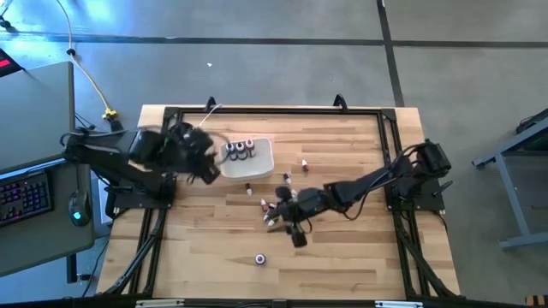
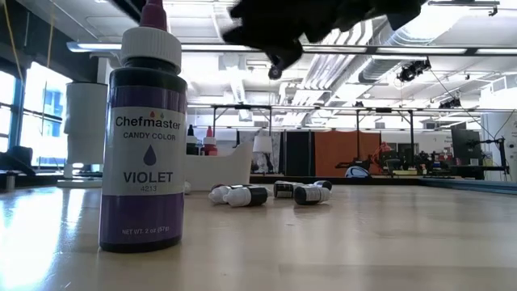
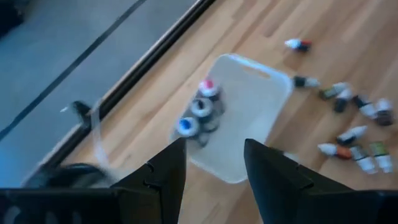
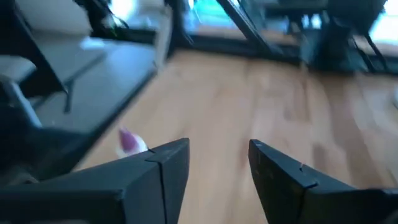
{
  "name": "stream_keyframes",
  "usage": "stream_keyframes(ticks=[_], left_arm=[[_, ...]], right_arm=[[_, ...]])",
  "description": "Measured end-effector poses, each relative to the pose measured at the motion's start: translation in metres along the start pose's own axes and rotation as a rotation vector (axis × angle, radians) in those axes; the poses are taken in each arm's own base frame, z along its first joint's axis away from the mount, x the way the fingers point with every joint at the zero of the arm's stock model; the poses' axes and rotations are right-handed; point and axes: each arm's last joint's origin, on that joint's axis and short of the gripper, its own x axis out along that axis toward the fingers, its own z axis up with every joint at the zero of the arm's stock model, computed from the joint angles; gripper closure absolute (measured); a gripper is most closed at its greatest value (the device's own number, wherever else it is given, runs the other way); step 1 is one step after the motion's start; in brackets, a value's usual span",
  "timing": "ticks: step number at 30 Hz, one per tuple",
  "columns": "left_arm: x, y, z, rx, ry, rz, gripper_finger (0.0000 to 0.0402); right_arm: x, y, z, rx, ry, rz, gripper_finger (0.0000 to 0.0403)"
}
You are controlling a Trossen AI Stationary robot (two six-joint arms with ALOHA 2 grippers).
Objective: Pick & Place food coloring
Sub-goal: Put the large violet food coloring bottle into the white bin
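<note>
Worktop (image 1: pixel 342 248) of pale wood carries a white tray (image 1: pixel 259 162) far left of centre, with several food coloring bottles (image 1: pixel 241 151) standing inside it. Left claw (image 3: pixel 214 165) hangs released over the tray; right claw (image 4: pixel 219 163), also released and empty, hovers mid-worktop by scattered bottles (image 1: pixel 272 204), one violet bottle (image 1: pixel 260 258) standing alone nearer.

A white square tray (image 1: pixel 257 162) sits on the wooden counter (image 1: pixel 342 248). Left of the counter, a desk carries a keyboard (image 1: pixel 24 198) and a mouse (image 1: pixel 78 208).
</note>
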Motion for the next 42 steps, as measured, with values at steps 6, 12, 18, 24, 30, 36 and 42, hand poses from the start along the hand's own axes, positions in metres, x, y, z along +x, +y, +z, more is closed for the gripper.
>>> stream_keyframes(ticks=[6,12,18,24,30,36,42], left_arm=[[0.011,-0.019,-0.051,-0.027,-0.094,-0.096,0.0243],[0.016,-0.036,-0.07,-0.015,-0.125,-0.184,0.0243],[0.009,-0.049,-0.07,-0.046,-0.209,-0.236,0.0243],[0.002,-0.063,-0.076,-0.03,-0.259,-0.267,0.0243],[0.001,-0.075,-0.084,0.009,-0.249,-0.285,0.0243],[0.001,-0.075,-0.083,-0.004,-0.262,-0.277,0.0243],[0.001,-0.075,-0.083,-0.004,-0.255,-0.285,0.0243]], right_arm=[[0.023,0.034,-0.01,-0.018,-0.116,0.092,0.0262],[0.044,0.06,-0.007,0.007,-0.149,0.145,0.0264],[0.063,0.07,-0.012,-0.06,-0.101,0.066,0.0265],[0.064,0.063,-0.017,0.011,-0.043,0.022,0.0265],[0.068,0.065,-0.025,0.005,-0.018,0.035,0.0265],[0.074,0.063,-0.036,0.005,0.012,0.024,0.0265],[0.077,0.059,-0.04,0.008,0.015,0.015,0.027]])
